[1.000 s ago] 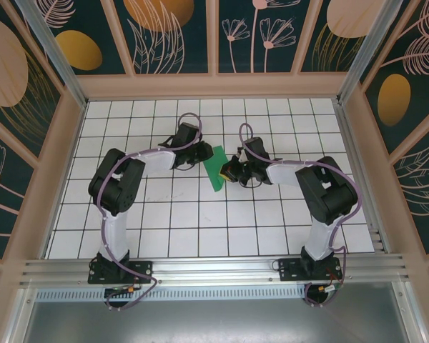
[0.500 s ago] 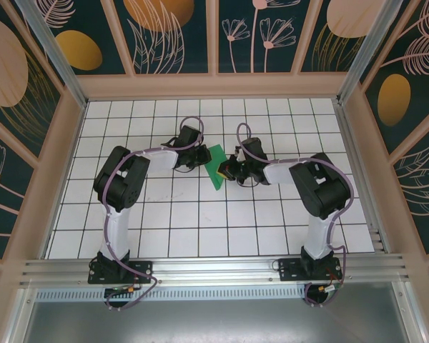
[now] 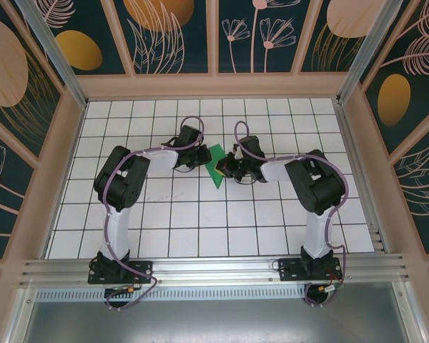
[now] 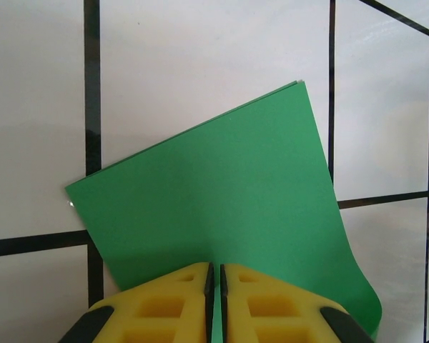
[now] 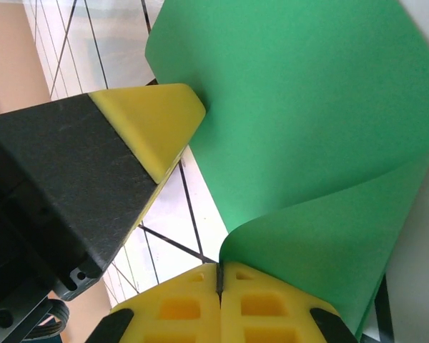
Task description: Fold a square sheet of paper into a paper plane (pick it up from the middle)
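The square sheet of paper (image 3: 216, 163) is bright green, folded over on itself and held just above the white grid table between both arms. My left gripper (image 3: 202, 159) is nearly shut on top of it, near its left edge; in the left wrist view the sheet (image 4: 222, 207) runs out from under the nearly closed yellow fingertips (image 4: 168, 304) of that gripper (image 4: 214, 270). My right gripper (image 3: 228, 167) is shut on a corner; in the right wrist view the paper (image 5: 300, 121) curls up from its closed jaws (image 5: 219, 270), and the left gripper's yellow finger (image 5: 154, 121) touches the sheet's far edge.
The white grid table (image 3: 200, 229) stretches around the arms. Wooden walls (image 3: 214, 86) frame the back and sides. The arm bases sit on the metal rail (image 3: 214, 270) at the near edge.
The right gripper has pushed left and slightly back, moving closer to the left gripper. The green sheet between them has bunched and now looks shorter from above.
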`<state>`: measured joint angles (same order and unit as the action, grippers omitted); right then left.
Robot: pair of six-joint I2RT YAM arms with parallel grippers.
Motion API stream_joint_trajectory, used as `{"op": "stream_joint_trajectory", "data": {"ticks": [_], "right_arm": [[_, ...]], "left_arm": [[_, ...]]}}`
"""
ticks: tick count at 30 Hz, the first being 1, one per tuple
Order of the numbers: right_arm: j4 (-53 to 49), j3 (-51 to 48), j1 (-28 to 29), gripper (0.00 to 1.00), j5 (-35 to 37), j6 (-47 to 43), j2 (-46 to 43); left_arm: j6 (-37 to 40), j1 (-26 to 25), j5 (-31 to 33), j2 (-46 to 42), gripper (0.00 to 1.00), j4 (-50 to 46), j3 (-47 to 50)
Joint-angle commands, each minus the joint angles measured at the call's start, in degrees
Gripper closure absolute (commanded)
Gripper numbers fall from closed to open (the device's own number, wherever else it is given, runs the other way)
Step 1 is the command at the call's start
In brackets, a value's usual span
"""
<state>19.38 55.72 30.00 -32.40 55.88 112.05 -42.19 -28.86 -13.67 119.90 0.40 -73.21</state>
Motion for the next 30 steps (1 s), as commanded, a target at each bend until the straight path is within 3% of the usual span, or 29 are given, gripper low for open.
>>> {"op": "stream_joint_trajectory", "data": {"ticks": [1,30], "right_arm": [[0.51,1.98,-0.03,0.95,0.67,-1.24,1.06],[-8.24,2.89,0.76,0.94,0.95,-8.37,1.43]], "left_arm": [[1.06,-0.05,-1.71,1.96,0.85,-2.47,-0.80],[1.25,-0.05,-3.46,1.65,0.84,-1.81,-0.63]]}}
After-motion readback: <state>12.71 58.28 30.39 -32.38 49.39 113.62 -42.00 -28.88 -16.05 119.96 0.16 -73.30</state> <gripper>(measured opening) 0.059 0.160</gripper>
